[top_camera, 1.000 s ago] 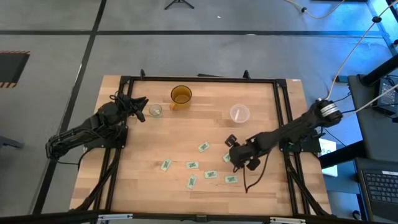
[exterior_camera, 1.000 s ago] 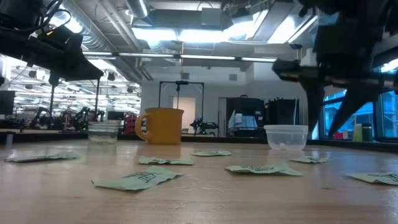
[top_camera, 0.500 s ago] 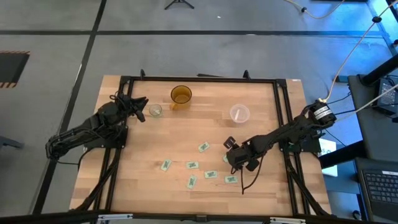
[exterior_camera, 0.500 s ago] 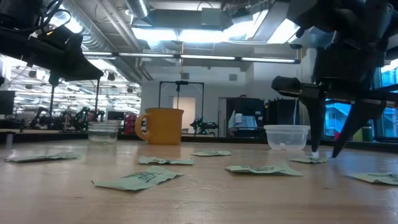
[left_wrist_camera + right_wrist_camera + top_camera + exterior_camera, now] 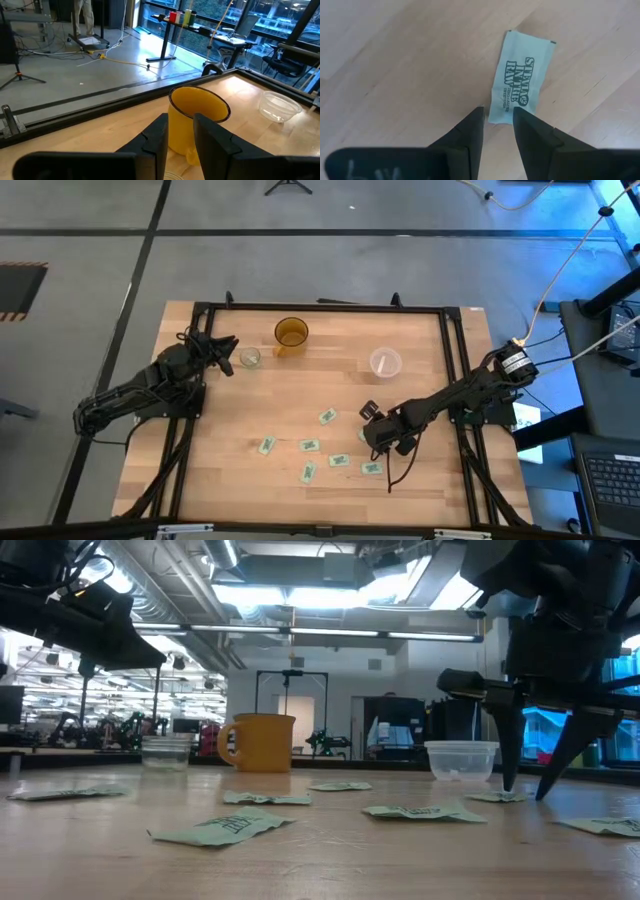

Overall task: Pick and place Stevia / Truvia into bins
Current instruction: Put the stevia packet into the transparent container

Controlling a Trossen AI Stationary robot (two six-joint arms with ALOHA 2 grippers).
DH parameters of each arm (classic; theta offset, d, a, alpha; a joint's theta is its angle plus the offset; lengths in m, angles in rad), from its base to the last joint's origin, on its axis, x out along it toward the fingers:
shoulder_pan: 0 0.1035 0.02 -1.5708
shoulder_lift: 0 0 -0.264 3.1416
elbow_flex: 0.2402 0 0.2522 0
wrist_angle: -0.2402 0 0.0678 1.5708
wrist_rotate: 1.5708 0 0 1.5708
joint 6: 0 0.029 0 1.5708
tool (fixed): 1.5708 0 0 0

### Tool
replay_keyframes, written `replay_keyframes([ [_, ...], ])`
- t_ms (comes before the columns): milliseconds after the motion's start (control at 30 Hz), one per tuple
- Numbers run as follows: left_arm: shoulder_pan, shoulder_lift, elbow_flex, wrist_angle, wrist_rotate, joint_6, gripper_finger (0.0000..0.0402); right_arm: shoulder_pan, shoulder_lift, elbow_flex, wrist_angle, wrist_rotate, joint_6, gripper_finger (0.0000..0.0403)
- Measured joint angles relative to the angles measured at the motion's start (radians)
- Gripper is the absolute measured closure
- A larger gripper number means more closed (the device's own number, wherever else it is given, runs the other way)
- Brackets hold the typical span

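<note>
Packet (image 5: 522,86) under the right gripper (image 5: 497,131) lies flat on the wood, long axis running straight away from the fingers, near short edge sitting right at the gap between the tips. It's pale green-white with dark "Stevia in the Raw" print running along its length, and the far edge looks a bit crimped. The right fingers are spread a little, one either side of that near edge, not pinching anything; in the low view their tips are down at the table (image 5: 420,340).

From above, the right gripper (image 5: 383,432) is around 4 o'clock on the table, and the other packets are scattered close by: one (image 5: 327,417) just up-left of it, one (image 5: 372,468) below it, one (image 5: 339,460) beside that, then three more (image 5: 310,445) (image 5: 307,472) (image 5: 266,445) trailing off toward 7 o'clock. Some point nearly the same way.

Containers: the wide plastic cup (image 5: 385,363) sits around 2 o'clock with something small and white inside, though I can't tell what. The small glass (image 5: 249,358) is at 10 o'clock, contents too small to make out. The amber mug (image 5: 290,334) is at 11 o'clock and looks empty in the left wrist view.

The left gripper (image 5: 226,356) hovers right next to the small glass, fingers slightly apart, holding nothing.
</note>
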Motion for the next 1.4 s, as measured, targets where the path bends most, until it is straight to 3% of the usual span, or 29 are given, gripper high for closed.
replay_keyframes([
  [200,0.0,0.0,0.0,0.0,0.0,0.0,0.0315,0.0,0.001,-0.002,0.001,-0.004,0.003,0.03],
  [833,0.0,0.0,0.0,0.0,0.0,0.0,0.0315,0.0,0.003,-0.003,0.001,-0.011,0.004,0.0397],
  [1267,0.0,0.0,0.0,0.0,0.0,0.0,0.0315,-0.003,-0.073,0.009,-0.01,0.026,0.118,0.0401],
  [1400,0.0,0.0,0.0,0.0,0.001,0.0,0.0315,-0.001,-0.162,0.047,-0.045,0.128,0.12,0.0402],
])
